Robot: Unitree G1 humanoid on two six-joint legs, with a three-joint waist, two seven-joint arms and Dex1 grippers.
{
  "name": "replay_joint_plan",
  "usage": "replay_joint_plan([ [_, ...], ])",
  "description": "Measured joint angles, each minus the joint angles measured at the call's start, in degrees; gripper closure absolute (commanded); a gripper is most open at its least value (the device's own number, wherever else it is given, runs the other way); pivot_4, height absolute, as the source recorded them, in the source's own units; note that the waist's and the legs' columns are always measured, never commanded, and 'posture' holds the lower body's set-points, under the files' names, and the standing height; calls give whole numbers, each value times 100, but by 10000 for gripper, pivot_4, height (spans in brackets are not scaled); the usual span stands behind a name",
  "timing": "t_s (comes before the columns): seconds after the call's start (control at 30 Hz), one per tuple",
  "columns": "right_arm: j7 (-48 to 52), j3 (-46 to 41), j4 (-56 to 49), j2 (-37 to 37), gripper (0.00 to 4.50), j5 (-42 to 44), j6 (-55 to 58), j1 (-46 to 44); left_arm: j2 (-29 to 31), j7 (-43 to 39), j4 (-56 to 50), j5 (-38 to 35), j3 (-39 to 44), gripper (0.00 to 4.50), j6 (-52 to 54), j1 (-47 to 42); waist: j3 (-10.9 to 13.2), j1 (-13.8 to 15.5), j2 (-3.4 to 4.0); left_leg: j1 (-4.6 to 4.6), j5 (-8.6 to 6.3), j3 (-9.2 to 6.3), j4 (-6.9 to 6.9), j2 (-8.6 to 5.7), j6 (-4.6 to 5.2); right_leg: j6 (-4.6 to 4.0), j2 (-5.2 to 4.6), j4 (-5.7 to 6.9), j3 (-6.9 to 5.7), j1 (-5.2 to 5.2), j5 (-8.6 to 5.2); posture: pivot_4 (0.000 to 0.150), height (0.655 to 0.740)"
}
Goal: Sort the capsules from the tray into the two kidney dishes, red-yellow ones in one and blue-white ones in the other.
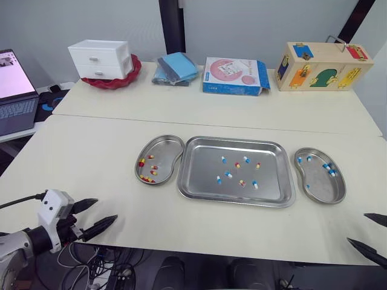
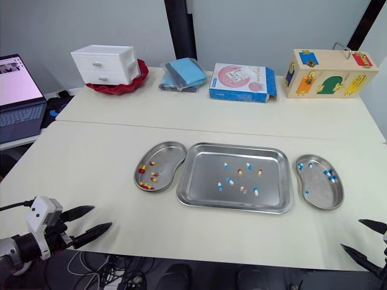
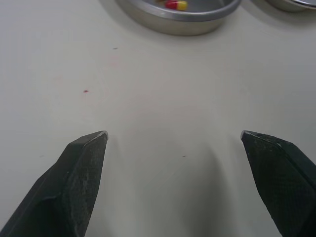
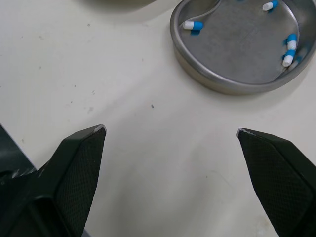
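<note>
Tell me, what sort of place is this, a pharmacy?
Likely a robotics test lab, not a pharmacy: a steel tray of capsules staged on a plain table, a wooden latch-puzzle box and a laptop alongside.

The tray (image 1: 205, 175), the nine-o'clock kidney dish (image 1: 164, 147) and the three-o'clock kidney dish (image 1: 323, 188) are brushed metal with a soft sheen. The capsules (image 1: 228, 174) look smooth and glossy. The counter (image 1: 91, 157) is smooth and matt. The left pincer (image 3: 174, 134) has black fingers (image 3: 74, 187) with a finely dimpled matt face. The latch box (image 1: 317, 57) is pale wood.
</note>
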Motion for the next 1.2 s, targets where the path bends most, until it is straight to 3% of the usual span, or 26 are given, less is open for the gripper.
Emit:
replay_joint_plan([
  [0.2, 351, -209, -720, 219, 0, 92, -106, 901, -60, -508, -460, -193, -774, 247, -331, -562, -8, 0, 17, 0, 0, 0, -3, 3, 0, 0, 3, 0, 0, 1, -1, 1500, 7312],
  [0.37, 258, -187, -2254, 545, 0, 487, 344, 1476, -446, -781, -525, -374, -1192, 247, -772, -879, -13, -34, 26, 2, 0, 4, -2, 5, 0, 0, 4, 1, 5, 1, -1, 1500, 7312],
  [0.53, -456, 188, -3657, 577, 0, 891, 1273, 1290, -642, -867, -270, -378, -1284, 247, -1178, -1003, -15, -17, 23, 0, 0, 2, 1, 5, 0, 0, 5, 1, 4, 1, -1, 1500, 7312],
  [0.7, -2044, 1471, -4781, 194, 0, 1061, 2949, -278, -781, -808, -266, -354, -1461, 247, -1485, -1112, -19, -15, 12, 0, 1, -2, 3, 5, -1, -1, 5, 2, 2, 0, 1, 1500, 7312],
  [0.87, -3479, 2941, -4960, 263, 0, 1337, 4673, -2343, -793, -729, -317, -276, -1619, 247, -1595, -1136, -15, -6, 14, -10, 1, -8, 3, 2, 0, -1, 4, 3, -4, -8, 1, 1500, 7312],
  [1.03, -4450, 4581, -4291, 996, 11498, 955, 5845, -4479, -825, -611, -393, -256, -1721, 0, -1619, -1144, -10, -13, 4, -17, 1, -14, 2, 4, -1, -2, 7, 6, -9, -19, 1, 1500, 7312],
  [1.2, -4960, 5516, -3829, 1537, 11498, 681, 6741, -5612, -822, -528, -386, -254, -1735, 0, -1636, -1177, -10, 3, 5, -63, 2, -16, 2, 4, -1, -2, 6, 10, -13, -69, 1, 1500, 7312],
])
